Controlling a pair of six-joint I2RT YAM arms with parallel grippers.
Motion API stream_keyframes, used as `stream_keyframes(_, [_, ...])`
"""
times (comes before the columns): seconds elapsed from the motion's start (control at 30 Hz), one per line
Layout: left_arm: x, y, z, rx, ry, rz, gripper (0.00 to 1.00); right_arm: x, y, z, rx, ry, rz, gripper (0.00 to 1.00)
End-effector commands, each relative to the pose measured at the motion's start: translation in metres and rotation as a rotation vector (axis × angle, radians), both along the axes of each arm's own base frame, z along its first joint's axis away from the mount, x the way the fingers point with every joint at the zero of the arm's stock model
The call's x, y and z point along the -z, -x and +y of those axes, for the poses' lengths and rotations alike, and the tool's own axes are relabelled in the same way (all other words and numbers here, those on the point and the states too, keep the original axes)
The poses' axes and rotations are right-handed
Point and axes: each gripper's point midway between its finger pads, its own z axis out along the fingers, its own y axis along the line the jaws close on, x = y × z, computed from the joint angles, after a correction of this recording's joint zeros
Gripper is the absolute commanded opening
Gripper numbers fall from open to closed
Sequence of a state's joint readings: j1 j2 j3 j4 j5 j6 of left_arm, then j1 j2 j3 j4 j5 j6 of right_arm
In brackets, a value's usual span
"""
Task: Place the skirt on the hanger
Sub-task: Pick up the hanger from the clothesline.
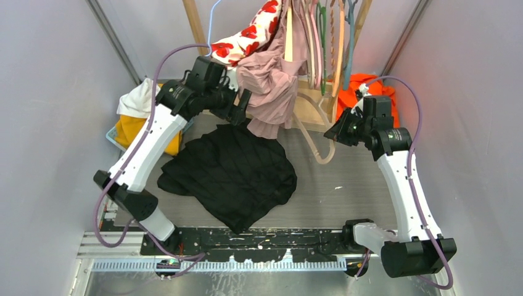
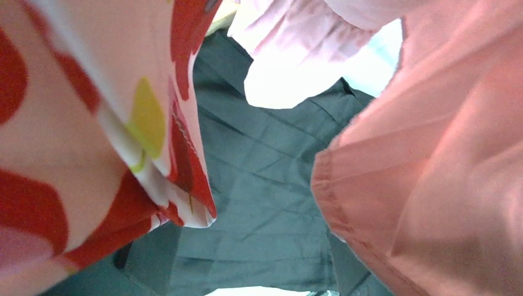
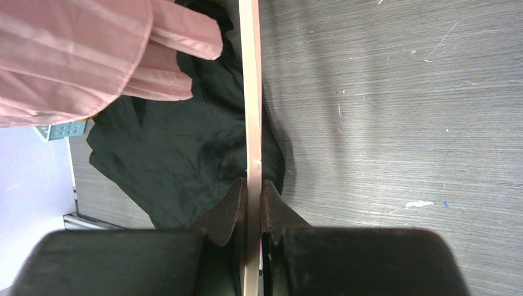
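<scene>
A pink pleated skirt (image 1: 271, 80) hangs bunched from the rack at the back; it also shows in the left wrist view (image 2: 444, 185) and the right wrist view (image 3: 74, 55). My left gripper (image 1: 239, 108) is right at its left side, jaws apparently apart with nothing between them; cloth crowds its camera. My right gripper (image 1: 333, 131) (image 3: 253, 182) is shut on a beige hanger (image 1: 314, 151) (image 3: 250, 92), held just right of the pink skirt. A black skirt (image 1: 228, 172) (image 2: 265, 203) (image 3: 166, 148) lies flat on the table below.
A white garment with red hearts (image 1: 247, 31) (image 2: 61, 154) hangs over my left gripper. Several hangers (image 1: 327, 37) hang on the wooden rack. Orange cloth (image 1: 370, 86) lies at the back right, and yellow and white cloth (image 1: 132, 114) sits in a bin at the left.
</scene>
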State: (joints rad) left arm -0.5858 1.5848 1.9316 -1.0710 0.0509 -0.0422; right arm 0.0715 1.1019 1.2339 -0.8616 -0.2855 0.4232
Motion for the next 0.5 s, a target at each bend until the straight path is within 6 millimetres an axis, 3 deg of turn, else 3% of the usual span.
stream_keyframes(0.0, [-0.020,-0.026,-0.010,0.036,-0.017,-0.093,0.78,-0.030,-0.007,0.005,-0.014,-0.032,-0.120,0.01])
stream_keyframes(0.27, [0.015,-0.046,-0.013,0.007,-0.100,-0.021,0.78,-0.032,-0.008,0.008,-0.029,-0.048,-0.127,0.01])
stream_keyframes(0.47, [0.026,-0.053,-0.013,-0.003,-0.135,0.002,0.78,-0.031,-0.008,0.011,-0.038,-0.063,-0.129,0.01])
